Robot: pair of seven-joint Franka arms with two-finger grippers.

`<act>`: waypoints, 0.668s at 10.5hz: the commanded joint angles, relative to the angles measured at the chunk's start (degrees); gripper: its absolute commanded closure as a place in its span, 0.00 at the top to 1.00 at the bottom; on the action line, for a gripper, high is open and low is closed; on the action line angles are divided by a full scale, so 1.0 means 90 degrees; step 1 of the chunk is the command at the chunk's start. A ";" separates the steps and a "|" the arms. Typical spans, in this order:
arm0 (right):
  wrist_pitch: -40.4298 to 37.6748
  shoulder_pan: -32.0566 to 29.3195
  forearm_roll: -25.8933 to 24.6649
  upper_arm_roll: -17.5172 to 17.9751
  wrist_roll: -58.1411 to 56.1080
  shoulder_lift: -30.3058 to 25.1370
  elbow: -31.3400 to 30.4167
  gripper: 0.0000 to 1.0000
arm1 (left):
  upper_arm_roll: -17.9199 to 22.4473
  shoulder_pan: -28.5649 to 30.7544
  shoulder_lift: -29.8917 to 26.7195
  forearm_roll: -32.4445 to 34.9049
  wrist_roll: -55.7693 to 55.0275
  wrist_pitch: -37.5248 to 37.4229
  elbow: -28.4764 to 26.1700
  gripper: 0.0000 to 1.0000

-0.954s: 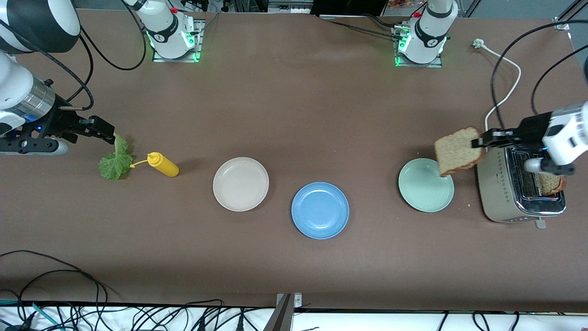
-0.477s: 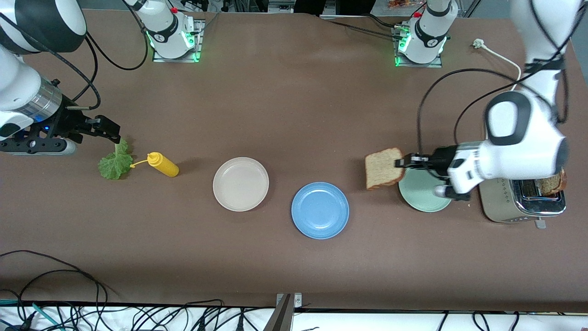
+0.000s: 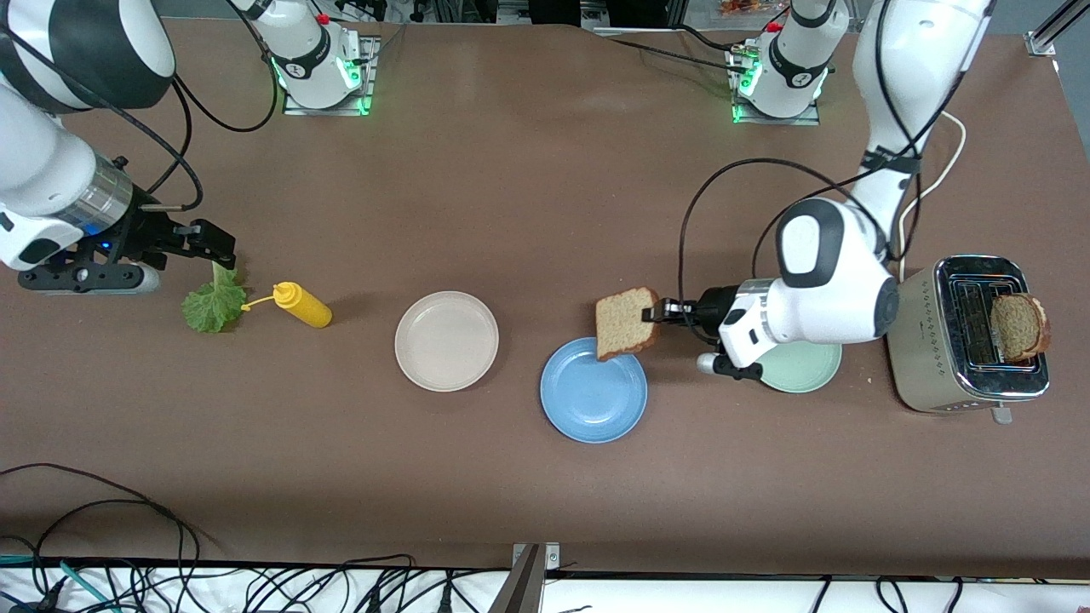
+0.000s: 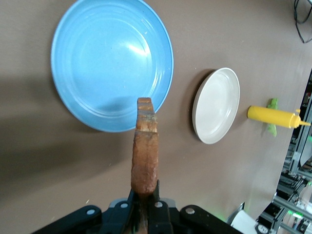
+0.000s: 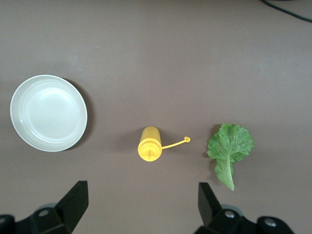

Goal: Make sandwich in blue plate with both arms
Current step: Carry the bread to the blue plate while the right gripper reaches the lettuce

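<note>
My left gripper (image 3: 657,312) is shut on a brown bread slice (image 3: 628,323), held on edge over the blue plate's (image 3: 588,400) rim on the side toward the left arm's end. In the left wrist view the bread slice (image 4: 145,146) stands between the jaws of the left gripper (image 4: 145,195), with the blue plate (image 4: 107,63) bare below. A second bread slice (image 3: 1019,326) sticks up from the toaster (image 3: 932,340). The lettuce leaf (image 3: 213,302) lies on the table at the right arm's end. My right gripper (image 3: 220,249) hangs open and empty over the table by the leaf's stem; the lettuce leaf (image 5: 230,146) lies off to one side of the right gripper (image 5: 142,187).
A yellow mustard bottle (image 3: 302,306) lies beside the lettuce. A cream plate (image 3: 446,340) sits between it and the blue plate. A mint plate (image 3: 809,366), partly covered by the left arm, lies beside the toaster. Cables run along the table's near edge.
The left arm has swung the bread slice from beside the toaster, past the mint plate, to the blue plate's rim. The right gripper has crept slightly toward the lettuce.
</note>
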 commanded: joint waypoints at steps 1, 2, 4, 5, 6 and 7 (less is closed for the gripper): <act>0.0080 -0.0027 -0.0647 -0.0007 -0.0100 0.0283 -0.0109 1.00 | 0.0107 -0.0427 0.0549 -0.0672 -0.0026 0.0539 0.0491 0.00; 0.0061 -0.0066 -0.0833 -0.0036 -0.0101 0.0313 -0.0216 1.00 | 0.0116 -0.0437 0.0715 -0.0926 -0.0026 0.0579 0.0696 0.00; 0.0061 -0.0134 -0.0864 -0.0269 -0.0110 0.0458 -0.0372 1.00 | 0.0175 -0.0447 0.0940 -0.0987 -0.0103 0.0589 0.1125 0.00; 0.0061 -0.0135 -0.0864 -0.0493 -0.0236 0.0556 -0.0412 1.00 | 0.0194 -0.0486 0.0970 -0.0987 -0.0181 0.0589 0.1205 0.00; 0.0109 -0.0135 -0.0864 -0.0669 -0.0479 0.0663 -0.0509 1.00 | 0.0214 -0.0506 0.1009 -0.0987 -0.0172 0.0656 0.1215 0.00; 0.0177 -0.0135 -0.0864 -0.0826 -0.0627 0.0819 -0.0558 1.00 | 0.0214 -0.0525 0.1077 -0.0987 -0.0124 0.0821 0.1215 0.00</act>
